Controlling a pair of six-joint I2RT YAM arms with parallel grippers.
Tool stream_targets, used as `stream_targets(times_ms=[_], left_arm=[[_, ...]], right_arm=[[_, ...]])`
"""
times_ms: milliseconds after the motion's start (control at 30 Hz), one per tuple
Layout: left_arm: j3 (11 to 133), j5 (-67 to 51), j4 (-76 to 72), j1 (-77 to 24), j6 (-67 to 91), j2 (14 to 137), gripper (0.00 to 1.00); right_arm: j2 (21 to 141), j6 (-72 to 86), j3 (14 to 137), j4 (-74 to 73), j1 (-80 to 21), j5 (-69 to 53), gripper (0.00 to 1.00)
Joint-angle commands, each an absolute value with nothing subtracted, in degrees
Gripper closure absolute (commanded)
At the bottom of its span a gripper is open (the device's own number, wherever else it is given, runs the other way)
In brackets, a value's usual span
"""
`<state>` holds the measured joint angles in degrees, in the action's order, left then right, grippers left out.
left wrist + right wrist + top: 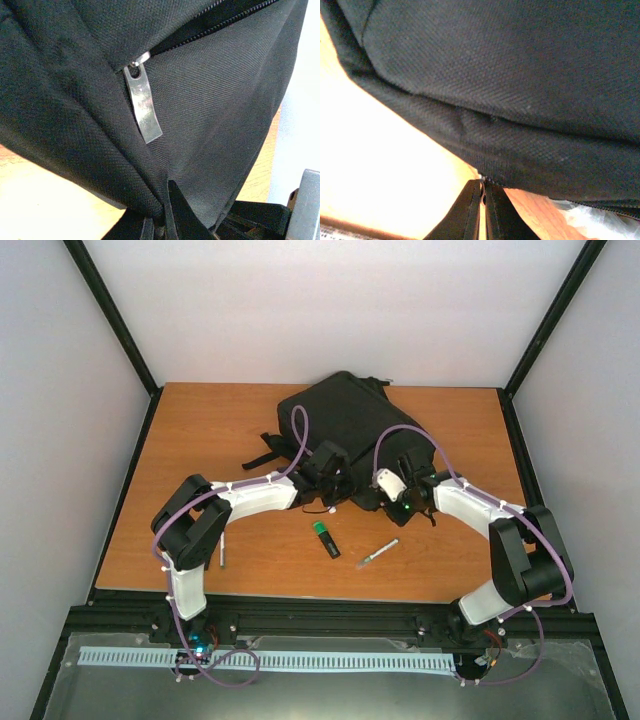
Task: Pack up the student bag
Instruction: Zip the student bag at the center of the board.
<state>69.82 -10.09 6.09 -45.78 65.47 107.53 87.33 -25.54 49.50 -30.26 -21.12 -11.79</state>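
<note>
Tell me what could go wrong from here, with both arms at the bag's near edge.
1. The left jaws pinch only a thin fold of the student bag, near the zipper pull; it may slip out when lifted.
2. The right jaws look closed at the very hem, so that hold seems weaker.
3. Dragging the bag nearer could sweep the green highlighter and pen.

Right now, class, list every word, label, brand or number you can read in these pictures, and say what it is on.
No text can be read anywhere.
On the backpack: plain black fabric, no logo showing.
On the zip pull: bare metal, no marking visible.
On the green marker: any print is too small to read.
On the white pen: too small to read.
</note>
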Motion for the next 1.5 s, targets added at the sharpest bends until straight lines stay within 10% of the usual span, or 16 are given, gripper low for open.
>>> stream_targets(times_ms=[0, 1000, 1467], left_arm=[[69.7, -11.0, 6.3, -46.1, 59.8, 105.6, 0.99], [61.2, -11.4, 19.5, -46.2, 41.7, 95.3, 0.99], [62.7, -3.8, 20.4, -39.3, 37.6, 96.4, 0.99]], right_arm=[[86.8, -29.2, 49.9, -36.1, -20.0, -11.8, 0.97], [90.7, -40.1, 53.7, -34.2, 1.8, -7.8, 0.97], [72.6, -42.8, 39.8, -35.0, -9.3, -10.2, 0.97]])
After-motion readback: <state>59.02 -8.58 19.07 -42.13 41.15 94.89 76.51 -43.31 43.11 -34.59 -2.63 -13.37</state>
